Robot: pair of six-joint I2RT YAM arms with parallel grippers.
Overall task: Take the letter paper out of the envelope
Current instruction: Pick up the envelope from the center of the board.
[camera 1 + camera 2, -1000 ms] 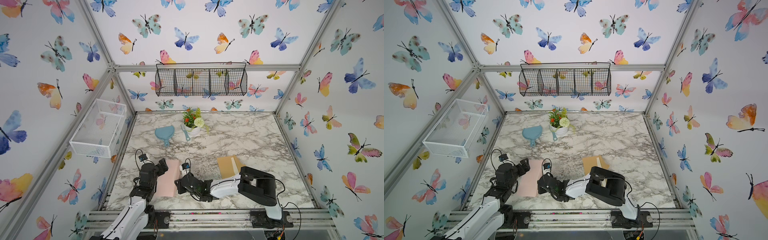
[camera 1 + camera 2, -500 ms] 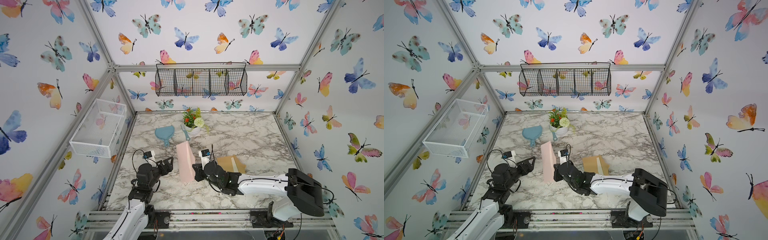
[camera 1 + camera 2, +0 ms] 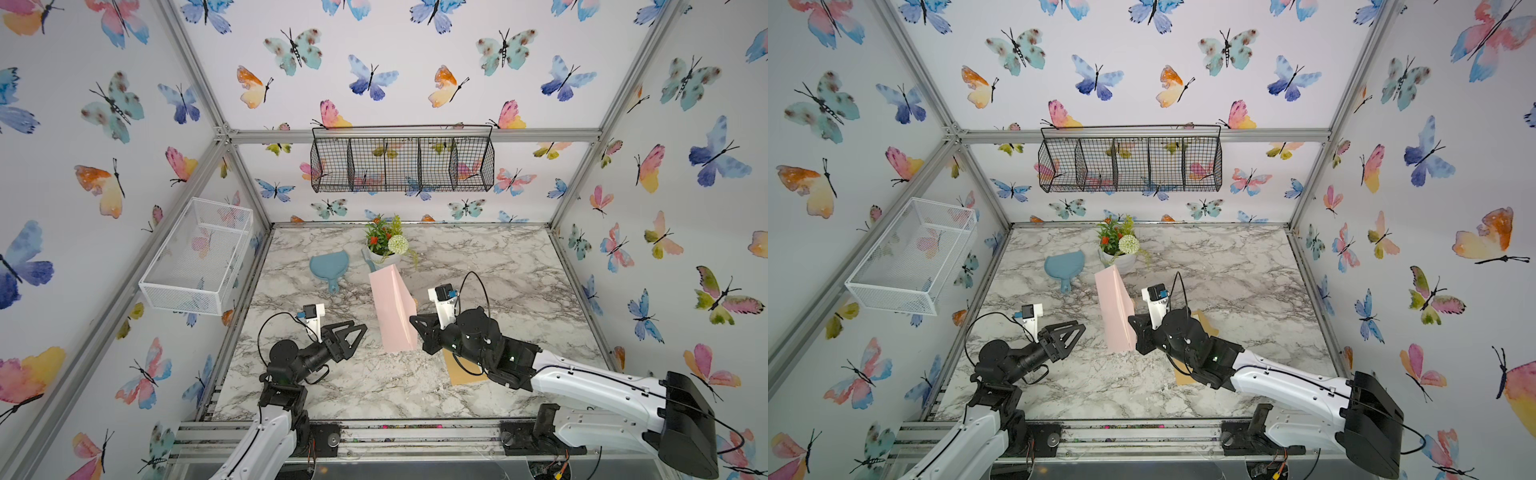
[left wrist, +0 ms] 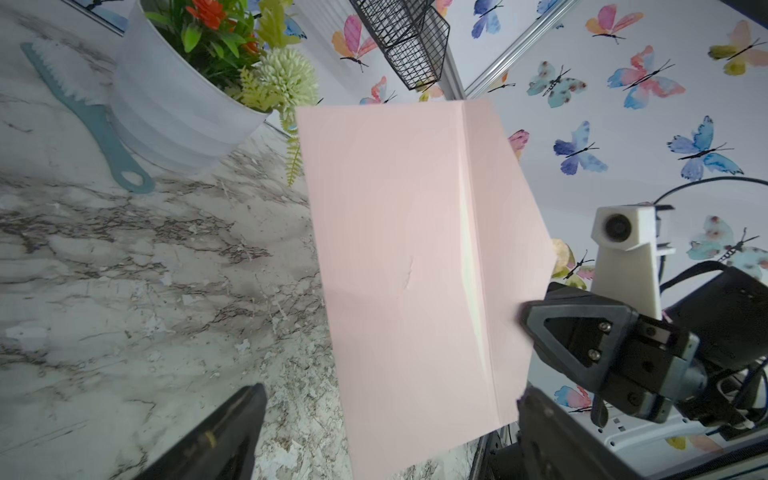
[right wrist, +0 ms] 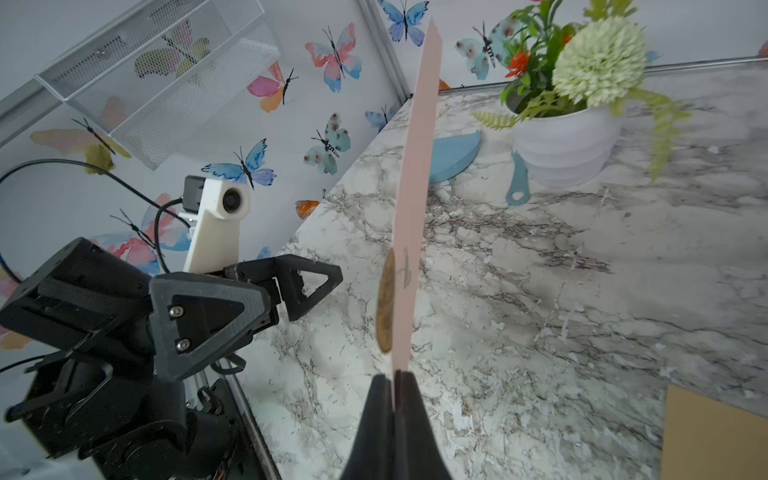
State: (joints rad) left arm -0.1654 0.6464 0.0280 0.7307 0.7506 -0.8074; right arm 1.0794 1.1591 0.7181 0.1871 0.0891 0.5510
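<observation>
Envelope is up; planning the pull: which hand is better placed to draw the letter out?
Likely left: the left hand is open, free, beside the envelope; the right hand is shut on it.

Pale wallpaper printed with bright watercolour butterflies is covering the walls [image 3: 415,62] on every side, and a silver metal frame [image 3: 540,135] is running along their edges and corners. A black wire basket [image 3: 402,160] with several compartments is hanging on the back wall, while a white mesh basket [image 3: 199,257] is jutting out from a side wall. Below, a grey-veined marble tabletop [image 3: 519,266] is serving as the floor, and soft, even light is filling the space.
</observation>
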